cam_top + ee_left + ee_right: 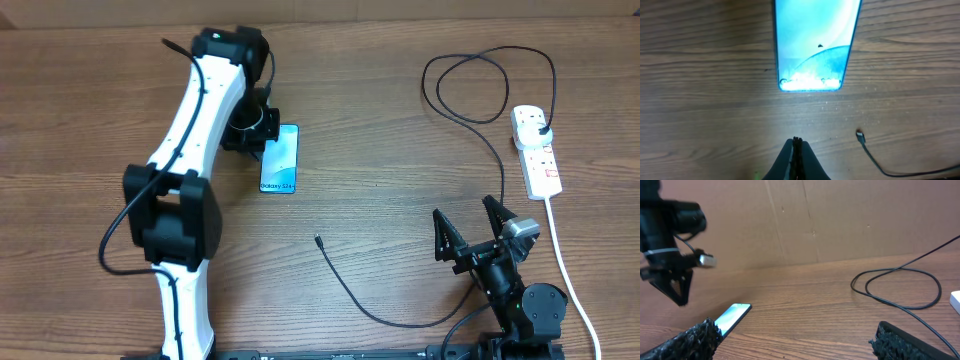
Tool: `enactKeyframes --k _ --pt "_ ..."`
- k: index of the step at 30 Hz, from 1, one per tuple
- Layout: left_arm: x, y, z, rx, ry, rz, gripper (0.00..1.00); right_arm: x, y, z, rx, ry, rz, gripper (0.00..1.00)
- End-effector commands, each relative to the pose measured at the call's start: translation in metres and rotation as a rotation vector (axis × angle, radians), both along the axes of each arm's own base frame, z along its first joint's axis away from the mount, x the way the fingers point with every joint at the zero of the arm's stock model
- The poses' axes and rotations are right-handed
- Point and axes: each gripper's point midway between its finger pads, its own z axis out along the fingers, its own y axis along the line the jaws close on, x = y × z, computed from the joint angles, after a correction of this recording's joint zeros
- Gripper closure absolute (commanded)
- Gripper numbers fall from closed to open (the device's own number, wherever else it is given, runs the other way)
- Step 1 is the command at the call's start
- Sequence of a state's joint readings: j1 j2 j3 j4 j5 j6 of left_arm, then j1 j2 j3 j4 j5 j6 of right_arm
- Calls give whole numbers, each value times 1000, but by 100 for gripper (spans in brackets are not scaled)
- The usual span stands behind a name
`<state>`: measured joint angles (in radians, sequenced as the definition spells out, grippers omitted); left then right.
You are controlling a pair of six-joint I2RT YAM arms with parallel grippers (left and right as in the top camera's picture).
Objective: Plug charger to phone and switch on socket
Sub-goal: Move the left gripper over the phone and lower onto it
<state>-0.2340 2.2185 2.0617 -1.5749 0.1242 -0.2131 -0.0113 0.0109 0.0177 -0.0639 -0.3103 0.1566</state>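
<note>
The phone (pixel 280 158) lies flat on the table with its screen lit blue; it also shows in the left wrist view (pixel 815 45) and the right wrist view (pixel 732 317). My left gripper (pixel 255 143) hangs beside the phone's upper left edge, its jaws (pixel 796 145) shut on nothing. The charger's connector tip (pixel 317 239) lies loose below the phone, and the wrist view catches it (pixel 859 133) as well. Its black cable (pixel 400 322) loops round to a plug in the white socket (pixel 537 155) at the right. My right gripper (pixel 470 228) stands open and empty at the front right.
The charger cable forms a wide loop (pixel 485 85) at the back right, seen low across the table (pixel 900 287). The socket's thick white cord (pixel 570 280) runs down past my right arm to the front edge. A cardboard wall (pixel 840 220) stands behind the table.
</note>
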Motion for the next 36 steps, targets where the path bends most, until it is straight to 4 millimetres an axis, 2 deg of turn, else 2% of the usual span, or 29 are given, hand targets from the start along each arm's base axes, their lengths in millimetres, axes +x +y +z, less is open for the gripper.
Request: enactKeyframes --k 1,7,11,17,22,28,36 --pt "0 -15 -24 13 49 0 96 0 1 -2 -1 -4 3 0" --pt "5 -27 -57 30 69 -30 96 0 1 -2 -1 -4 3 0" --pt "10 -30 -71 31 65 -31 96 0 1 -2 -1 -4 3 0" --pt "15 -13 -94 149 67 8 96 0 1 -2 -1 -4 3 0" --pt "14 -14 -111 151 91 10 93 0 1 -2 -1 -4 3 0" --pt "12 -27 -111 79 108 25 96 0 1 -2 -1 -4 3 0" --pt "27 -34 -115 45 47 30 91 0 1 -2 -1 -4 3 0"
